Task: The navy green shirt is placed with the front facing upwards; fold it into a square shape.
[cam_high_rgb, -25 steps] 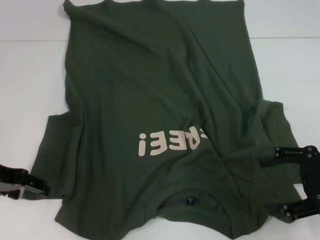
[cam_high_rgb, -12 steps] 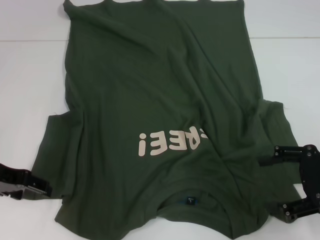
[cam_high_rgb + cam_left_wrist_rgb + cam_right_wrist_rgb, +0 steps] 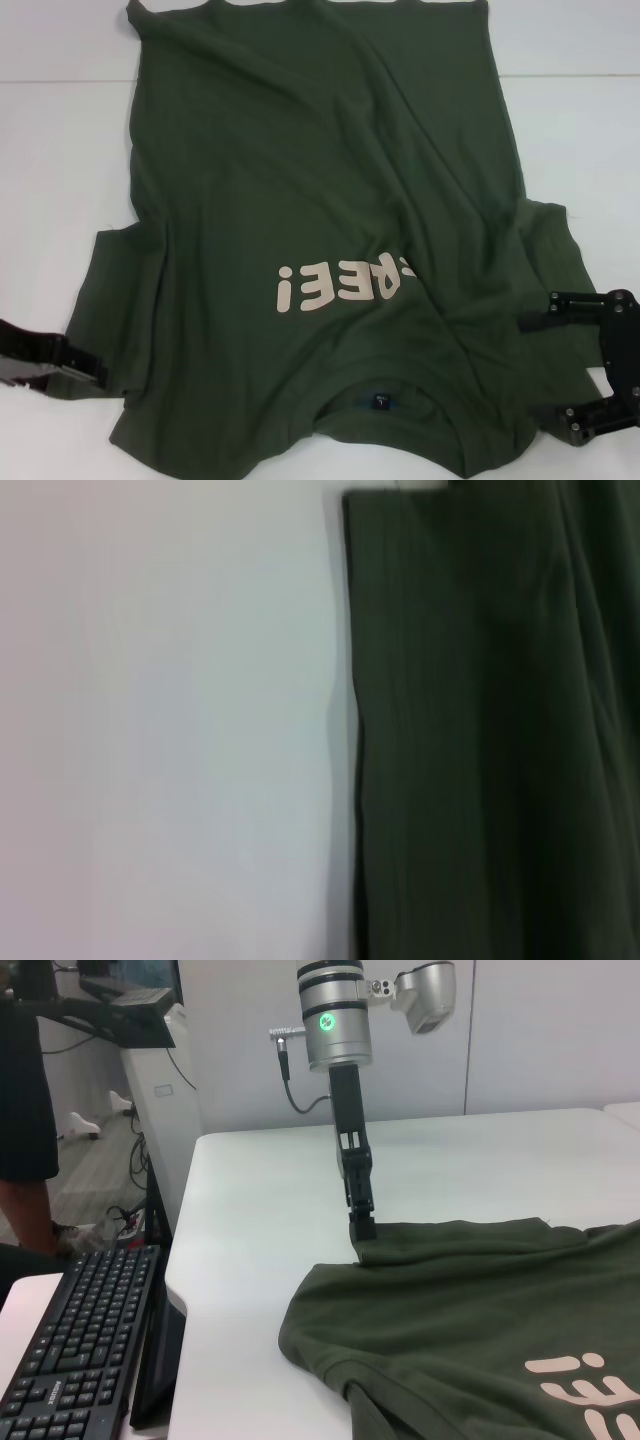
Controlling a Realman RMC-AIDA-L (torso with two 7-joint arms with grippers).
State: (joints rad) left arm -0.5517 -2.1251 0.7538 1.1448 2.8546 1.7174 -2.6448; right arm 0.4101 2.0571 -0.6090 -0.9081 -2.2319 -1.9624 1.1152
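White table [image 3: 60,150], navy green shirt [image 3: 320,200] spread, left tool [image 3: 362,1228] pinching sleeve, right tool [image 3: 555,365] spread.

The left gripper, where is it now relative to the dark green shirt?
In the head view, the left gripper is low on the robot's left, at the sleeve edge of the dark olive-green cotton shirt on the white table.

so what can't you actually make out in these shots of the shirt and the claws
- Shirt hem: cut off by the head view's top edge.
- Chest lettering: a fold covers its start, so only part reads.
- Neck label: too small to read.
- Left claw: open or shut is unclear; only its edge shows in the head view, and it is seen side-on in the right wrist view.
- Right claw: open at the sleeve.
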